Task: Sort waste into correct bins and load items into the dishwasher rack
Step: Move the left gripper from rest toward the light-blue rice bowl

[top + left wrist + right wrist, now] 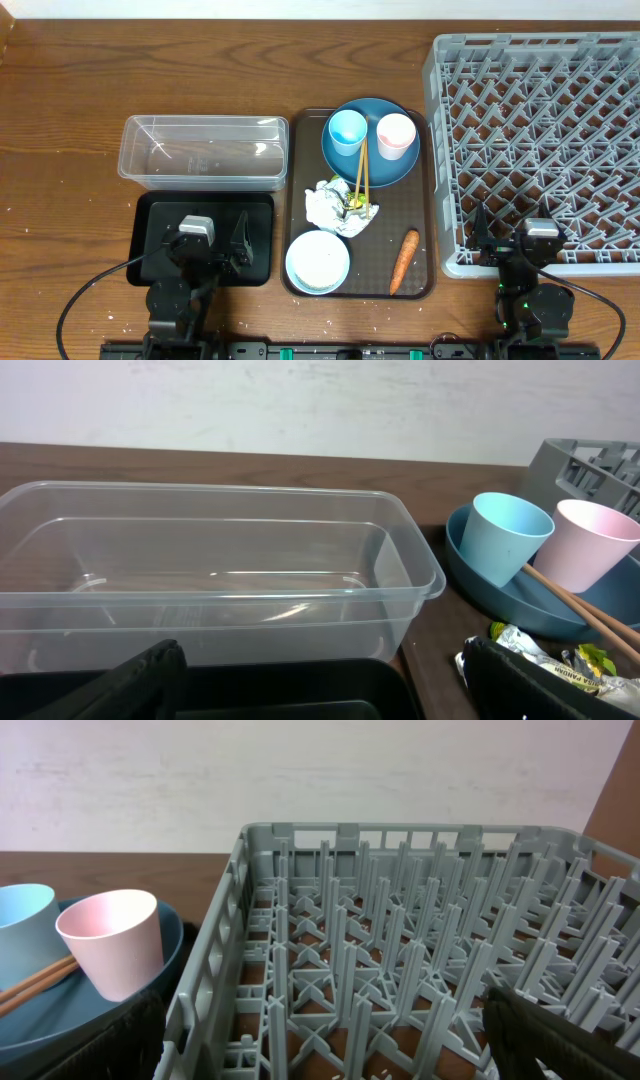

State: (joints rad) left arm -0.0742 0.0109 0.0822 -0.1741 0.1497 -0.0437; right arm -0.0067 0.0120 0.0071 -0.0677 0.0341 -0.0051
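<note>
Wooden desk (60, 80), nothing sorted; left pincer (322, 652) and right pincer (320, 1020) released. Next likely carrot (404, 260) on serving tray (395, 215): best gripped mid-length.

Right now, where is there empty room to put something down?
The table is bare left of the clear tub and along the far edge behind it. The tub and the rack hold nothing. On the brown tray, a patch is free between the plate and the carrot. It is crowded around the wrapper, chopsticks and bowl.
</note>
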